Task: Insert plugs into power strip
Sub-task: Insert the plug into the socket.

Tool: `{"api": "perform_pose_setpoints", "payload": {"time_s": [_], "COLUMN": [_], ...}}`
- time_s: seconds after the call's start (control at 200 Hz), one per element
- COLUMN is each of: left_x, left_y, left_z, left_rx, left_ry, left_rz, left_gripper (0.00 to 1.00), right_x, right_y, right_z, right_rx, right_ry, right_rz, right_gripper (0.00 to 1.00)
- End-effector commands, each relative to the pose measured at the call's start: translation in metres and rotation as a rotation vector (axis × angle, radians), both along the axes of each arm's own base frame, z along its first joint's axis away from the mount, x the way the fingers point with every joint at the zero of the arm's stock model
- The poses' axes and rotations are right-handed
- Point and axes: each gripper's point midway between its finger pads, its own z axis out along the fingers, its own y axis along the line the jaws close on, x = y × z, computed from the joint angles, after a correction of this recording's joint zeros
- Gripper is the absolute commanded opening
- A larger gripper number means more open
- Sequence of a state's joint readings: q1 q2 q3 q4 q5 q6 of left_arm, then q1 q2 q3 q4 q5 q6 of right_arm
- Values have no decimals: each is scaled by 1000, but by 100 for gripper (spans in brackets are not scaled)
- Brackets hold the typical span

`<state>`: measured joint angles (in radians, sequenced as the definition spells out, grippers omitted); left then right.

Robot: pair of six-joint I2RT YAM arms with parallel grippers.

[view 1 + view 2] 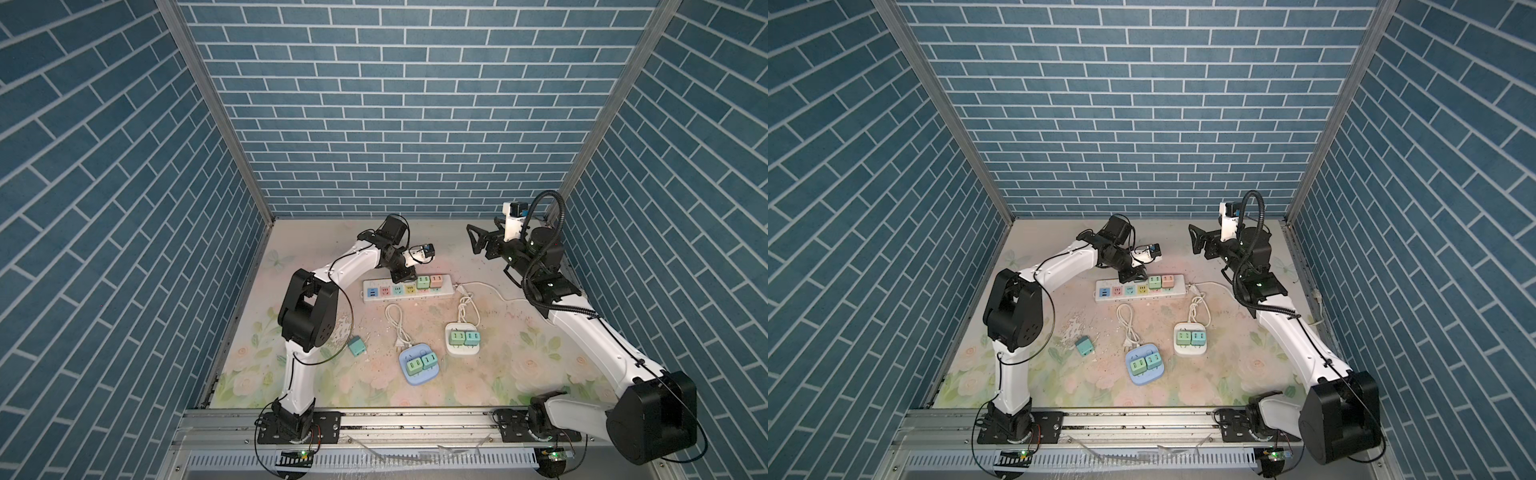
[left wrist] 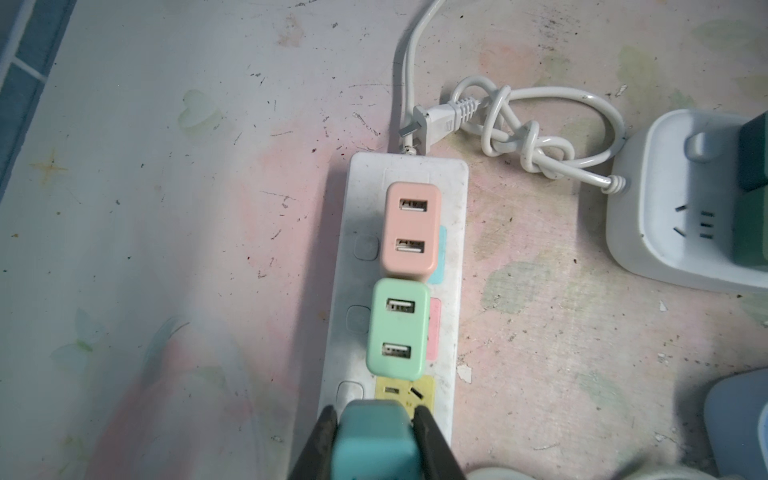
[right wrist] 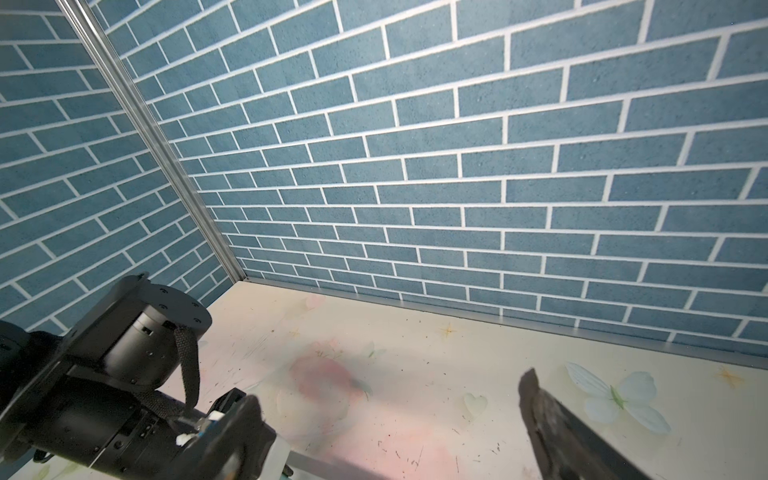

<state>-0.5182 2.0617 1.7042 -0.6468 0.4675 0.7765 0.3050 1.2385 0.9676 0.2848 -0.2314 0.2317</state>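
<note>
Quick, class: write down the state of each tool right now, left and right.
The left tool: shut on a teal plug, over the power strip.
The right tool: open, holding nothing.

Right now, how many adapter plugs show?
8: green and pink in the long strip, teal in the left end effector, another loose on the table, two on the blue hub, two on the white.

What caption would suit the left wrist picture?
Left pincer holds a teal plug near the power strip's yellow socket.

Knotted white cord point(image 2: 533, 137), floral tabletop point(image 1: 498, 374), blue brick walls point(image 1: 415, 104)
</note>
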Motion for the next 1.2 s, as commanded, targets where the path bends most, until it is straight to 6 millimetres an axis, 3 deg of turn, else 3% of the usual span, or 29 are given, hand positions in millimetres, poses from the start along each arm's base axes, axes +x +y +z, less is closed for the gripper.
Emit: {"api": "perform_pose_setpoints", "payload": {"time_s": [0.0,0.63,1.195], "left_x": [-7,-9,0], "left_y": [-4,-6,1], "left_z": [-5,-42,-48], "left_rx": [-21,-6,0], "left_ry": [53,130,65], "left_rz": [-20,-20,8], "left_gripper": [0,0,0], "right_x": [1,-4,-4], "right_y": [1,1,3], "right_z": [11,15,15], "right_rx": [40,60,67], "right_ry": [-26,-31,-31], "right_rz": [14,35,51], "right_gripper": [99,99,99]}}
